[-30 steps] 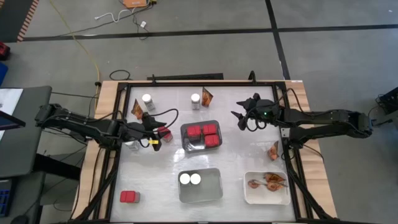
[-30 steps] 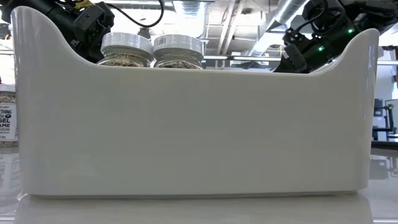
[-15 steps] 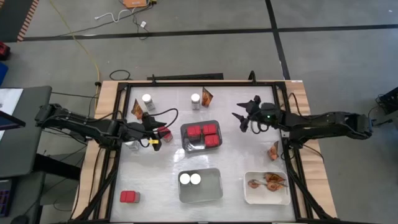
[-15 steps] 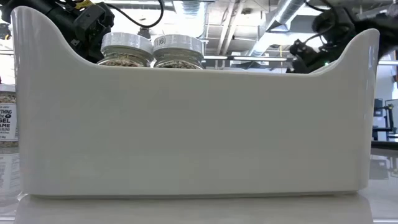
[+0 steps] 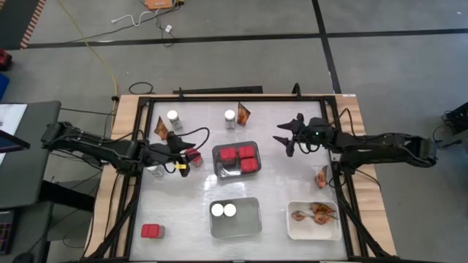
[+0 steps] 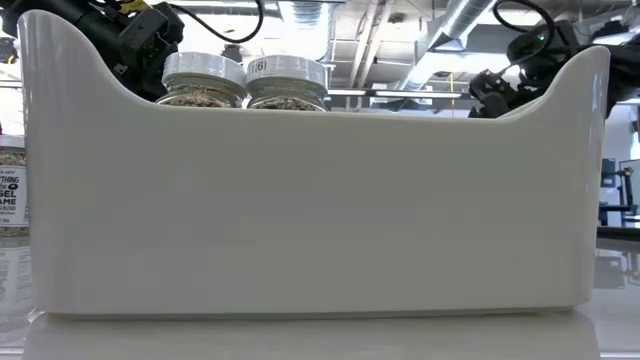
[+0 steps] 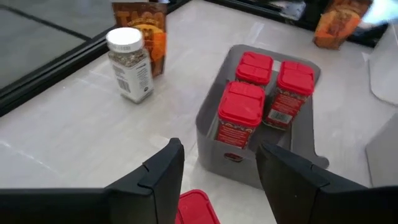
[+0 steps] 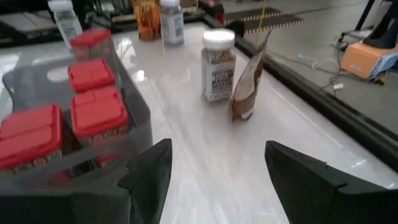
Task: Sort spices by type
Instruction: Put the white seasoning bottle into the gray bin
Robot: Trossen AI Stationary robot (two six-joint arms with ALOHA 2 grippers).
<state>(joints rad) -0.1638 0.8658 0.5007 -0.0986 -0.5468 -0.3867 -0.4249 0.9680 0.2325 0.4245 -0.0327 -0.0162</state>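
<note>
Overhead, my left gripper (image 5: 187, 159) sits just left of the grey tray (image 5: 236, 174), fingers apart above a red container (image 5: 193, 155). My right gripper (image 5: 289, 139) hangs to the right of that tray, fingers spread and empty.

Level across the table, a white bin (image 6: 310, 200) fills the picture, two white-lidded jars (image 6: 245, 80) peeking over its rim.

Through my left wrist, my dark fingers (image 7: 158, 177) stand apart with a red lid (image 7: 198, 207) below them; ahead, the grey tray holds three red containers (image 7: 264, 93).

Through my right wrist, my fingers (image 8: 149, 171) are open on nothing; beyond the tray stand a jar (image 8: 218, 65) and a brown packet (image 8: 247, 84).
</note>
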